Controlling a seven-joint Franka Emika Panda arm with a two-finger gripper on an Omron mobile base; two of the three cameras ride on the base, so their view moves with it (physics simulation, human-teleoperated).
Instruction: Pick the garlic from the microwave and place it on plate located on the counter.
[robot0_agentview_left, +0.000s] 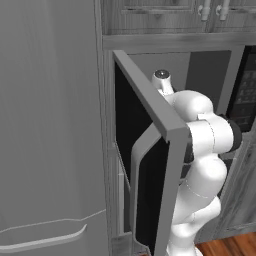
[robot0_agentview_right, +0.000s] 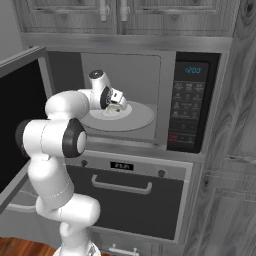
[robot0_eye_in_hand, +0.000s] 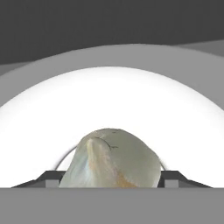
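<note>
The microwave (robot0_agentview_right: 187, 105) stands open, with its black-glass door (robot0_agentview_left: 150, 165) swung out to the left. Inside, the pale garlic (robot0_agentview_right: 111, 113) rests on a round white plate on the grey turntable (robot0_agentview_right: 142, 119). My arm reaches into the cavity, and the gripper (robot0_agentview_right: 114, 107) is down over the garlic. In the hand view the garlic (robot0_eye_in_hand: 113, 157) bulges between the two dark fingertips (robot0_eye_in_hand: 49, 177), which press against its sides; the gripper (robot0_eye_in_hand: 111, 178) is shut on it. The counter and the plate on it are out of view.
A tall plain grey fridge (robot0_agentview_left: 50, 125) stands close on the left of the open door. An oven with a bar handle (robot0_agentview_right: 122, 186) sits under the microwave. Wood cabinets (robot0_agentview_right: 120, 15) hang above, and a wood panel (robot0_agentview_right: 235, 150) stands on the right.
</note>
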